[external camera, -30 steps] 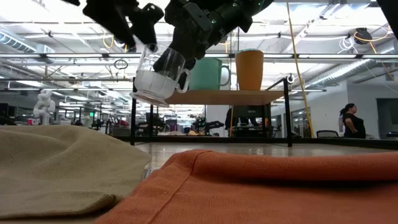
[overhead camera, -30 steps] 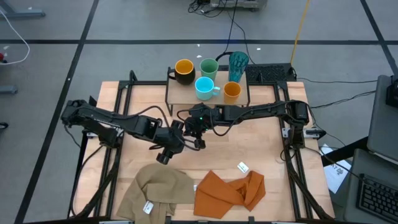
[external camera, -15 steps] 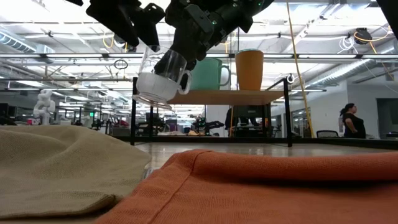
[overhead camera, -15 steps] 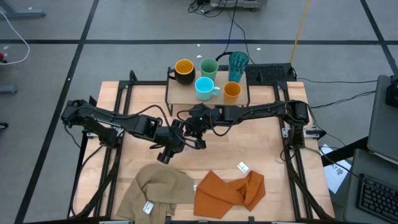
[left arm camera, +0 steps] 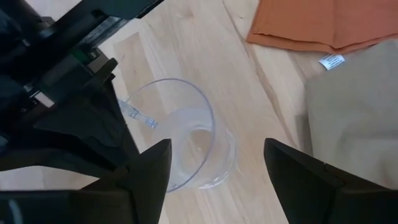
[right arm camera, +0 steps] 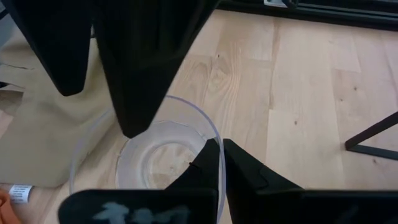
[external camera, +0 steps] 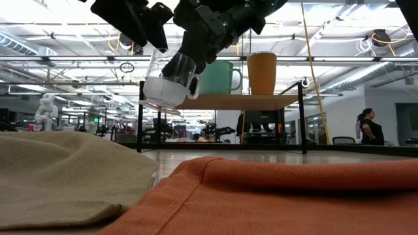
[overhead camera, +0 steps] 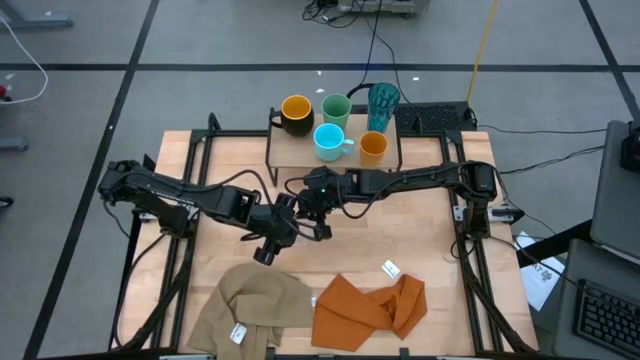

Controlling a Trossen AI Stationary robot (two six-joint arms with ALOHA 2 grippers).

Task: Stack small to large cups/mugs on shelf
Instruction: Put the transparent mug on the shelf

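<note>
The small clear cup hangs tilted above the table, in front of the shelf. My right gripper is shut on it. My left gripper is open right beside it: in the left wrist view one finger overlaps the cup's mouth and the other stands outside the cup. On the shelf stand the black mug, green cup, teal tumbler, light blue mug and orange cup. My right gripper pinches the clear cup's rim on the side nearest that arm, one finger inside the cup and one outside. The fingers slant down from the table's right. The cup is lifted clear and tilted, its base lowest. Whether my left gripper touches the cup, I cannot tell.
A tan cloth and an orange cloth lie at the table's near edge, with a small white tag behind the orange one. Bare wood lies under the cup. A person stands far off in the room.
</note>
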